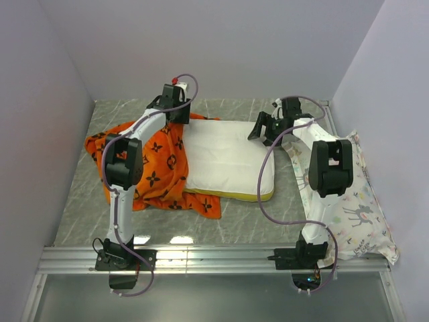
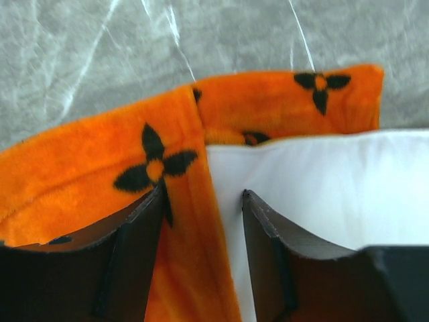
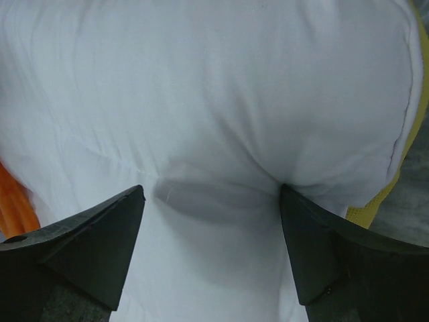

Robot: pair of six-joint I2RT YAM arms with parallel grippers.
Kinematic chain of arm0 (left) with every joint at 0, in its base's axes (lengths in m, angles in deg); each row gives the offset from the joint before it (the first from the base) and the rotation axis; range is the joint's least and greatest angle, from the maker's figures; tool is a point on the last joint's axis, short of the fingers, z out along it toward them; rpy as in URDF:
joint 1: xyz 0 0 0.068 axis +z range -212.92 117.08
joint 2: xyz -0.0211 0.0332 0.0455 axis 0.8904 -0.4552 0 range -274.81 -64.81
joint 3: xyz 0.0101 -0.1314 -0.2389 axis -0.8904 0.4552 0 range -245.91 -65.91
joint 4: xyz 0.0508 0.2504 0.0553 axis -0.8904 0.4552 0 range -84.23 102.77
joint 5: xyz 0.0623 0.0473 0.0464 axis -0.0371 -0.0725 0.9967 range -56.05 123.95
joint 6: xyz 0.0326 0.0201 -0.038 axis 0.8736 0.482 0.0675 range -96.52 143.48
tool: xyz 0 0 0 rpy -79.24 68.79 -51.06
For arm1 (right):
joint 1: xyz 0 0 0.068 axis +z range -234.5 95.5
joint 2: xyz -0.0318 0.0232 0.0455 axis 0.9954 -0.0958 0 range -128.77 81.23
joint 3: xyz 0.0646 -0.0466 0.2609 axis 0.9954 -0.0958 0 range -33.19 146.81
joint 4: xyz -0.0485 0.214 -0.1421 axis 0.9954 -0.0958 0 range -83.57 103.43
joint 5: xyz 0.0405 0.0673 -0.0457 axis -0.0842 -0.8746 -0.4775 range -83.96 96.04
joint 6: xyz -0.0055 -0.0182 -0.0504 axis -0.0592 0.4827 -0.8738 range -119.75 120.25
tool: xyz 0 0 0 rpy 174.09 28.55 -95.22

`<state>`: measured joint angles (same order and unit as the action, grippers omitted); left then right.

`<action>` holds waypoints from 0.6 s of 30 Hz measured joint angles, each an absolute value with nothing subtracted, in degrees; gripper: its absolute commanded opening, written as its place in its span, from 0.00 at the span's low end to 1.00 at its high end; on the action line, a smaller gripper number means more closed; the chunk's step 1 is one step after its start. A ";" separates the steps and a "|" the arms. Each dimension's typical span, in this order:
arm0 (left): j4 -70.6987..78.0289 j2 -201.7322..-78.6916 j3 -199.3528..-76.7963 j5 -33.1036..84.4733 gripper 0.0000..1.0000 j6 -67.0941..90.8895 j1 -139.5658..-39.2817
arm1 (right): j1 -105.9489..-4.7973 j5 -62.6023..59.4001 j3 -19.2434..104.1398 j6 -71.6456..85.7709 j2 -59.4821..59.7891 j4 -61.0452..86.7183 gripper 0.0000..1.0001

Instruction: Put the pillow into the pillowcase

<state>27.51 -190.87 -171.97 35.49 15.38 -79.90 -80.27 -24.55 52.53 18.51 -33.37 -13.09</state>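
The pillow is laid flat mid-tabletop, its long axis seemingly running left to right. Its yellow band is turned toward the arm bases and its left end is set against the crumpled pillowcase. The left hand is held part-open at the pillow's far left corner, with an orange hem and a sliver of white straddled but not clamped, while the right hand is spread wide at the far right corner, its fingertips sunk into the white fabric with nothing gripped.
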 measured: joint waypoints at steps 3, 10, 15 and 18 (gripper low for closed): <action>26.67 -191.67 -172.47 36.36 0.57 15.01 -79.87 | -80.01 -24.66 52.53 18.18 -33.37 -13.14 0.88; 25.74 -193.73 -173.71 38.07 0.53 14.37 -79.90 | -79.86 -24.66 52.53 17.02 -33.37 -13.22 0.85; 26.72 -197.97 -178.02 40.89 0.44 13.67 -79.90 | -79.86 -24.68 51.91 15.97 -33.37 -12.94 0.76; 26.81 -198.80 -178.55 41.85 0.38 13.19 -79.87 | -79.81 -24.96 51.46 15.47 -33.37 -12.76 0.70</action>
